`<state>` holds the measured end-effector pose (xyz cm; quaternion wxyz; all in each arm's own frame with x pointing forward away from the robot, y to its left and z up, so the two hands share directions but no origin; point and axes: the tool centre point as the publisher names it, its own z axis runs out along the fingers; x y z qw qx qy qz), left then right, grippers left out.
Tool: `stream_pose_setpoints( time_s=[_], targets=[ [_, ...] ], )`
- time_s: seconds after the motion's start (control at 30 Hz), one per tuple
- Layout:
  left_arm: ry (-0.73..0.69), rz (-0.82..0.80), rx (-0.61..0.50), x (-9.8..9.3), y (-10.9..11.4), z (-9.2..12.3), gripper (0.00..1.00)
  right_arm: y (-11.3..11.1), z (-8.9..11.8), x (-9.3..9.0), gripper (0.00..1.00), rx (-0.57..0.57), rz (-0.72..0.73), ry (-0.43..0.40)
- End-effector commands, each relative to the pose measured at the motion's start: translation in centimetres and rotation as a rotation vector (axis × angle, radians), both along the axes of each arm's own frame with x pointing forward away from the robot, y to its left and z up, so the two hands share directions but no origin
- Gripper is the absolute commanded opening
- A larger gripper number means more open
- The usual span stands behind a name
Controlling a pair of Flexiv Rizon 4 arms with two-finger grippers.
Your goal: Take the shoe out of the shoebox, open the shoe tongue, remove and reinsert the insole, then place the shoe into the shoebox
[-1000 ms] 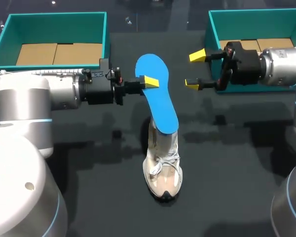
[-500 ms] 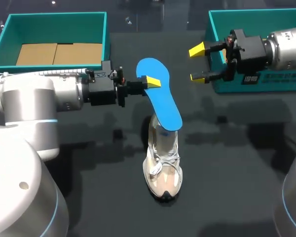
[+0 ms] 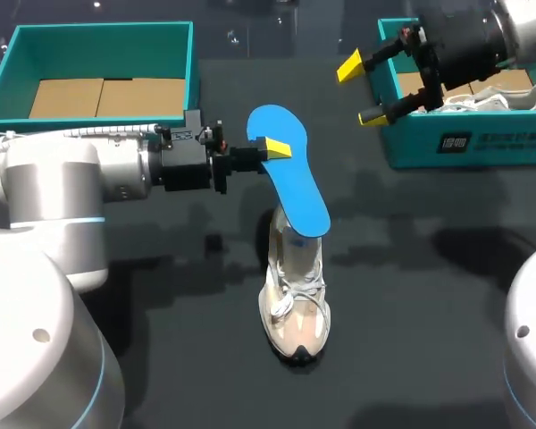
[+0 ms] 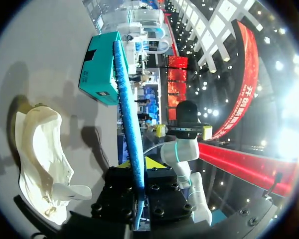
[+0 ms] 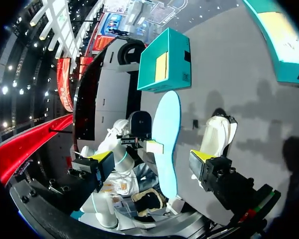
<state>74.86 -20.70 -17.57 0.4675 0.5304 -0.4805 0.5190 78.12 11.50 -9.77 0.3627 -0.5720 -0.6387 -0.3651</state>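
Heads up: your left hand [image 3: 272, 147] is pinching the blue insole [image 3: 293, 179] by its edge, just left of centre frame, holding it up off the counter [image 3: 411, 340]. From above you only get one yellow tip, because the other finger is tucked behind the insole. On the left wrist cam the insole [image 4: 130, 124] is edge-on and runs straight in between the fingers. Its lower end covers the mouth of the shoe [image 3: 295, 304], which sits mid-frame with its toe toward the bottom edge, so I can't tell how the tongue is lying. Your right hand [image 3: 361, 89] is spread wide with nothing in it, upper right, by the left wall of the shoebox [image 3: 447, 147]. A second shoe [image 3: 509, 96] in that box is mostly in view above the front wall.
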Motion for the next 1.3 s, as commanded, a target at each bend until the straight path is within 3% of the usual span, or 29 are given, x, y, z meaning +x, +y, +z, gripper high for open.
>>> stream_pose_setpoints(
  time_s=[0.03, 0.4, 0.73, 1.3],
  targets=[
    [0.0, 0.001, 0.001, 0.0, 0.0, 0.0, 0.0, 0.4, 1.6, -0.2, 1.0, -0.341, -0.01, 0.001],
    [0.0, 0.001, 0.001, 0.0, 0.0, 0.0, 0.0, 2.0, 3.6, -0.8, 1.0, -0.619, -0.043, 0.053],
    [0.0, 0.001, 0.001, 0.0, 0.0, 0.0, 0.0, 2.9, 4.0, -1.4, 1.0, -0.81, -0.091, 0.108],
    [0.0, 0.001, 0.001, 0.0, 0.0, 0.0, 0.0, 5.7, 3.9, -1.9, 1.0, -0.97, -0.133, 0.087]
  ],
)
